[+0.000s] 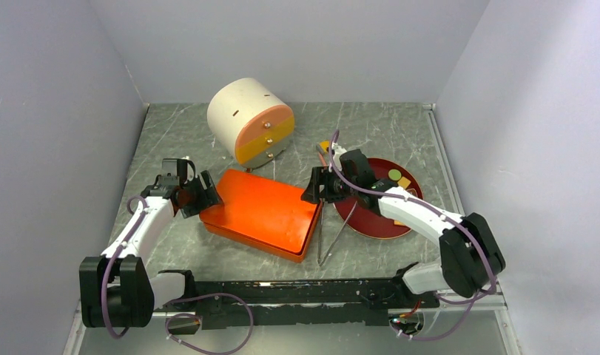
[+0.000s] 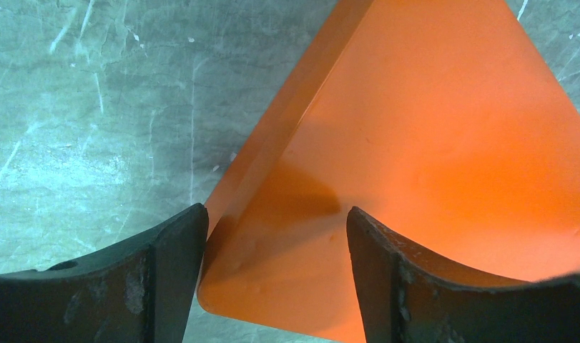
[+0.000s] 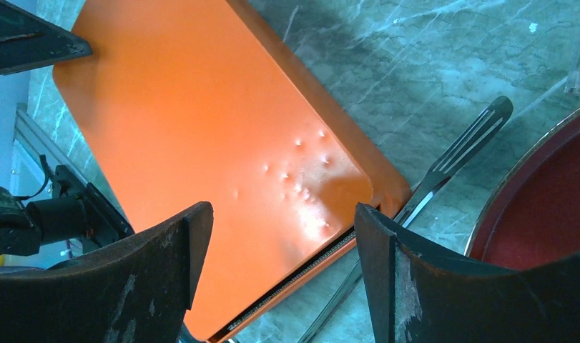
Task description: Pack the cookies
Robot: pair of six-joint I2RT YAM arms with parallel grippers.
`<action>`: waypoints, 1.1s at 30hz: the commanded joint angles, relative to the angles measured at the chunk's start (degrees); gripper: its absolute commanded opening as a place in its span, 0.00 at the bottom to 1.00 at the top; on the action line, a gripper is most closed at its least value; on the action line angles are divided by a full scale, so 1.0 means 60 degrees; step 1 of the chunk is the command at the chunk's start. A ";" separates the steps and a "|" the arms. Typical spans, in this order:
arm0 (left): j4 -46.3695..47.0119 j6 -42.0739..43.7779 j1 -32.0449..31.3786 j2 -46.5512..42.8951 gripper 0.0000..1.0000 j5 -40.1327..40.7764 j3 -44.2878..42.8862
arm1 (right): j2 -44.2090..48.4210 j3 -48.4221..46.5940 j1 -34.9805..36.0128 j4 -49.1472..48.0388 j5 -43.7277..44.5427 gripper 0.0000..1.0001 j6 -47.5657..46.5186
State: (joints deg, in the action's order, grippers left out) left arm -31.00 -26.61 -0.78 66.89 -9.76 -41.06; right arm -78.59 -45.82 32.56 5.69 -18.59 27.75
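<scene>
An orange flat box (image 1: 261, 211) with its lid on lies mid-table. A dark red plate (image 1: 371, 222) to its right holds cookies; a green round one (image 1: 394, 174) and an orange-yellow square (image 1: 405, 183) show, the rest hidden by the right arm. My left gripper (image 1: 206, 194) is open, its jaws straddling the box's left corner (image 2: 415, 143). In its wrist view the left gripper (image 2: 276, 243) holds nothing. My right gripper (image 1: 314, 194) is open over the box's right corner (image 3: 201, 121). The right gripper (image 3: 283, 243) is empty in its own view.
Metal tongs (image 1: 330, 229) lie on the table between box and plate, also in the right wrist view (image 3: 451, 153). The plate's inside shows at that view's right edge (image 3: 551, 214). A round white and orange drawer unit (image 1: 248, 120) stands behind the box. Grey walls enclose three sides.
</scene>
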 commanded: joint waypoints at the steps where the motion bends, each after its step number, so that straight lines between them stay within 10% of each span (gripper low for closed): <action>1: -0.0031 0.0160 -0.0017 -0.0230 0.76 0.0131 -0.0033 | 0.0477 -0.0406 0.0038 0.0212 0.0396 0.77 0.0125; 33: 0.0169 0.0377 0.0326 0.1039 0.62 0.0986 -0.0317 | 0.0837 0.1986 0.0814 -0.2312 0.0839 0.72 0.3985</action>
State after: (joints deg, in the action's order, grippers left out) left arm -27.18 -26.30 -0.47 72.01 -6.52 -43.38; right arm -71.85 -33.30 37.28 -3.64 -15.03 50.74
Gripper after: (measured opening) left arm 0.617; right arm 0.725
